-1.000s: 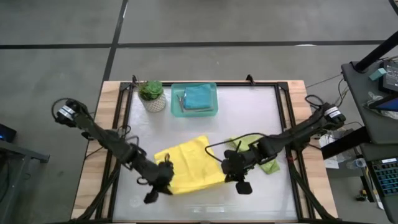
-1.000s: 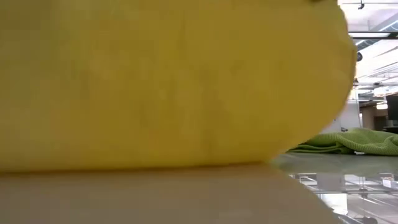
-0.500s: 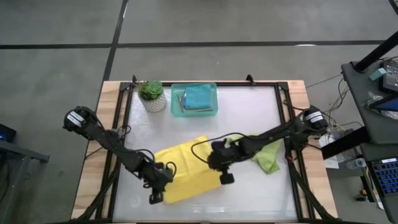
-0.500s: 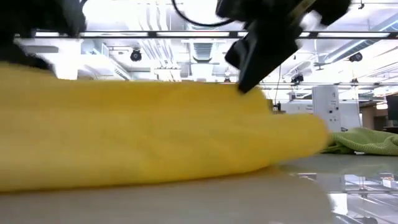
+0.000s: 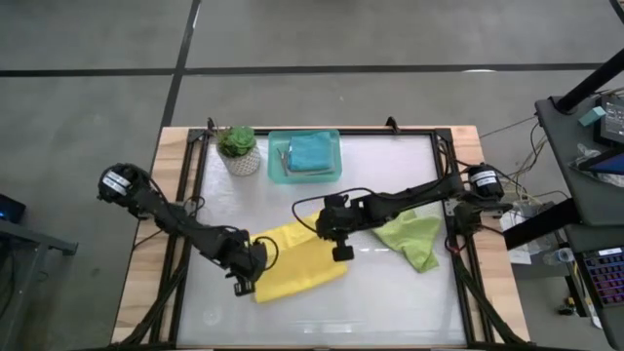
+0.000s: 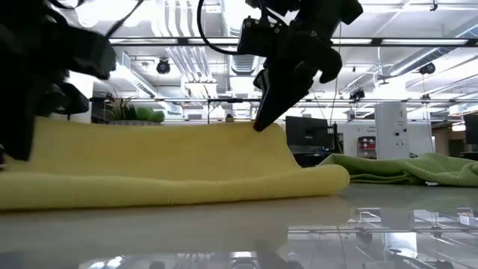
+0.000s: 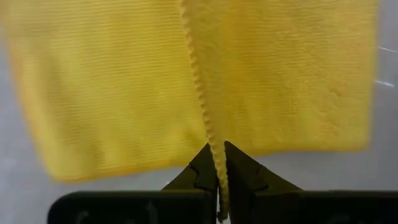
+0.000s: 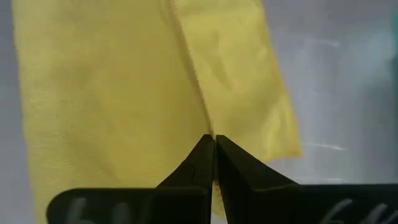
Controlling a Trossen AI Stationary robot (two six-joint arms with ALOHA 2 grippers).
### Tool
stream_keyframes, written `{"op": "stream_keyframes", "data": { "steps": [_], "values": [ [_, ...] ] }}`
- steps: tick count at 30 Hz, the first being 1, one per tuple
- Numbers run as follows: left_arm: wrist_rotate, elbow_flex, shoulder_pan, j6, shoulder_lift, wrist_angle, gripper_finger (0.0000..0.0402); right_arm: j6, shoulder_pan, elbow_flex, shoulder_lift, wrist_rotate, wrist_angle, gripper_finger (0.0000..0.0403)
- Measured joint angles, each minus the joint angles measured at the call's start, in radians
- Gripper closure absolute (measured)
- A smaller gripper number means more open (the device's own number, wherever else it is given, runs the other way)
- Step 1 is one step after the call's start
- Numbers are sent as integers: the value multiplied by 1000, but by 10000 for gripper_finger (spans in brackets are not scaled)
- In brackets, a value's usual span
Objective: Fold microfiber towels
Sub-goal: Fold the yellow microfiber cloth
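Lying mid-table, your yellow towel (image 5: 292,265) is doubled over, each end pinched in a closed gripper: left gripper (image 5: 244,284), right gripper (image 5: 340,252). The lime towel (image 5: 414,237) lies crumpled beside it. The teal tray (image 5: 277,168) holds what looks like folded blue towels (image 5: 311,152).

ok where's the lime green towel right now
In the high view the lime green towel lies crumpled on the table's right side, just right of the yellow towel.
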Motion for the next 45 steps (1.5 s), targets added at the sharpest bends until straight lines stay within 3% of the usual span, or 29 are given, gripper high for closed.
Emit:
{"op": "stream_keyframes", "data": {
  "steps": [9,15,31,37,45],
  "values": [
    [-54,-15,57,27,0,-103,402,-66,-47,0,31,50,49,394],
    [-66,-21,73,26,0,-153,402,-112,-61,15,75,147,56,394],
    [-142,-45,117,54,2,-152,399,-106,-70,34,116,164,70,394],
    [-210,-46,119,74,2,-149,346,-105,-70,34,111,164,68,379],
    [-225,-44,125,77,-1,-206,258,-85,-70,34,97,164,62,312]
  ]
}}
